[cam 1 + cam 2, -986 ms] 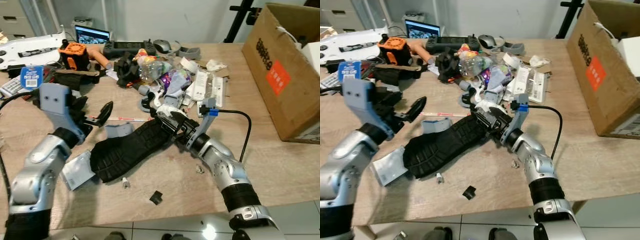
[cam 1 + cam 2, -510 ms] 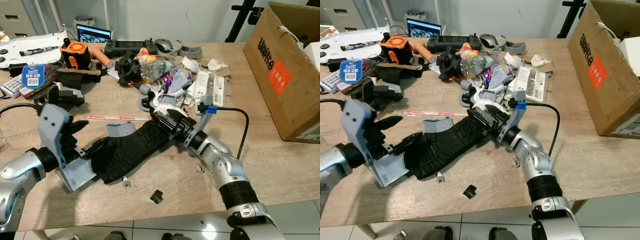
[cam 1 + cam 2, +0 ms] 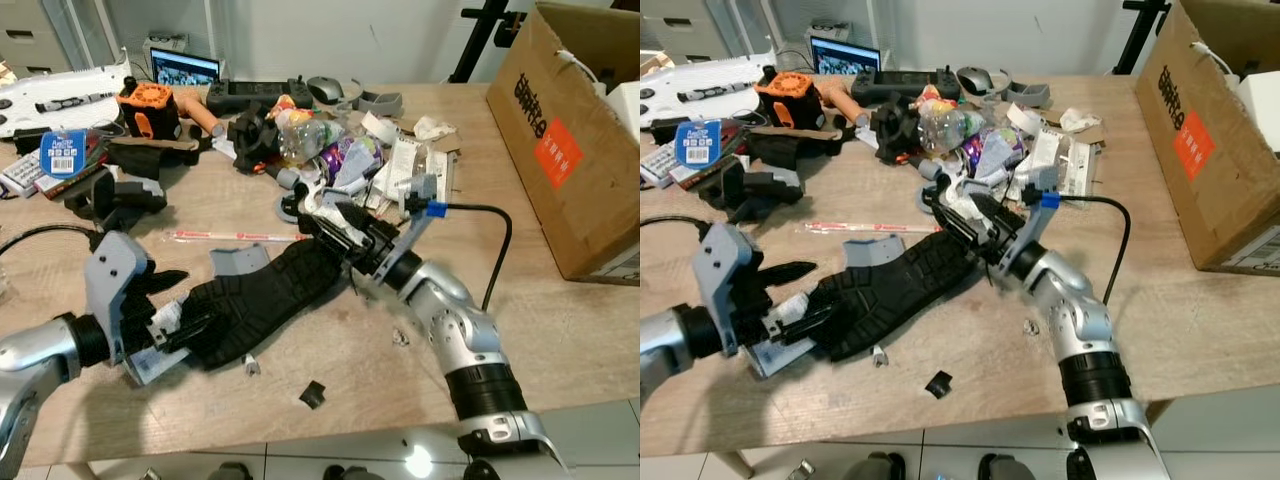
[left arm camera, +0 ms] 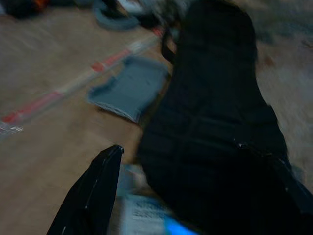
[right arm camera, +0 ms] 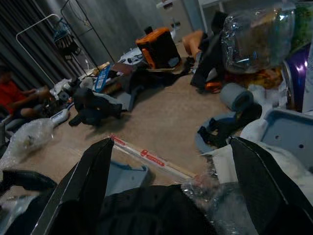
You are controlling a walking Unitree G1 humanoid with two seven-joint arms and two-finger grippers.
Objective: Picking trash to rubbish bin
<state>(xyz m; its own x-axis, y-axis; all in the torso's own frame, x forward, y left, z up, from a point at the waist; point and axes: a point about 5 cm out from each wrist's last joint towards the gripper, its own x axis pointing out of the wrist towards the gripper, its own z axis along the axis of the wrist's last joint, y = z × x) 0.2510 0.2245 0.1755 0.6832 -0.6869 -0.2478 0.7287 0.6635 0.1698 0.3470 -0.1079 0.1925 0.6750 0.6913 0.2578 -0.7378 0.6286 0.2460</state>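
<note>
With both grippers spread wide around the black shoe sole [image 3: 262, 300], left gripper [image 3: 178, 322] at eight o'clock and right gripper [image 3: 338, 228] at two, both ends should probably be clamped before lifting.

One black shoe sole [image 3: 262, 300]; one cardboard box [image 3: 570, 130]; one clear plastic bottle [image 3: 305, 135]; one orange-and-black device [image 3: 147, 108]; one laptop [image 3: 184, 68]; one computer mouse [image 3: 324, 91]; two grippers, left gripper [image 3: 175, 300] and right gripper [image 3: 335, 225].

clutter pile [image 3: 340, 150] blocks rear | cardboard box [image 3: 575, 130] R | front bare
</note>
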